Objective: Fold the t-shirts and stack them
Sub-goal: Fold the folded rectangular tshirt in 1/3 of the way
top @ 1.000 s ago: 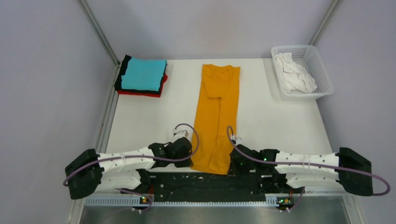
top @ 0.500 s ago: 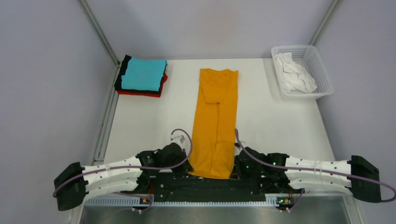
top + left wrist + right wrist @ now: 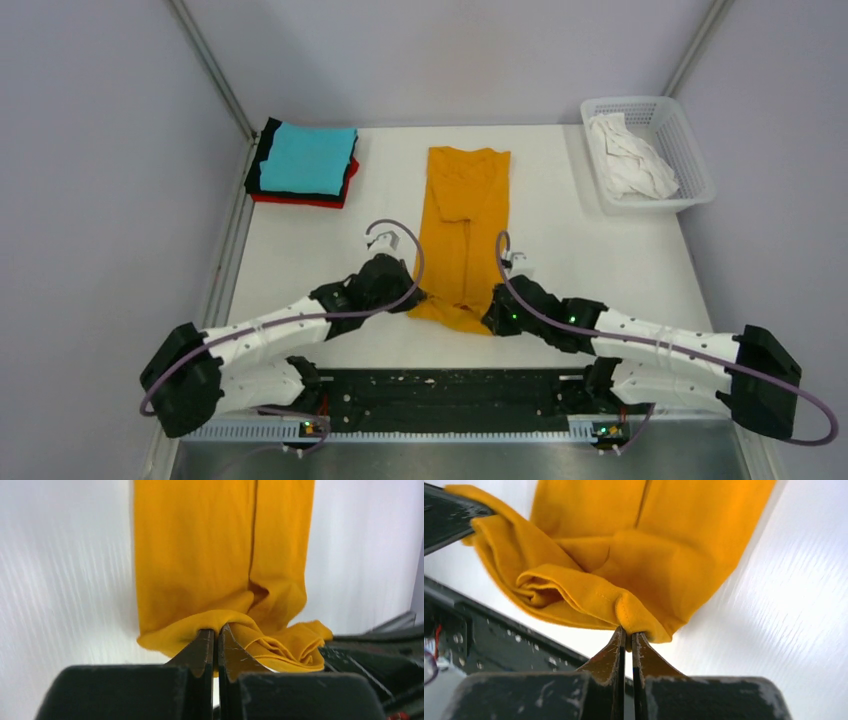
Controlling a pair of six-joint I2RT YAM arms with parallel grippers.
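Note:
An orange-yellow t-shirt (image 3: 462, 230), folded into a long narrow strip, lies down the middle of the table. My left gripper (image 3: 412, 297) is shut on its near left corner (image 3: 200, 622), and my right gripper (image 3: 490, 318) is shut on its near right corner (image 3: 634, 610). The near end is lifted off the table and bunched between the two grippers. A folded stack of t-shirts (image 3: 305, 165) sits at the far left, cyan on top over red and black. A crumpled white t-shirt (image 3: 628, 155) lies in the basket.
The white mesh basket (image 3: 690, 160) stands at the far right corner. A black base rail (image 3: 450, 390) runs along the near edge behind the arms. Grey walls close in the left and right sides.
Both grippers have carried the shirt's near end up and away from the near edge, toward the collar. The strip on the table now looks shorter.

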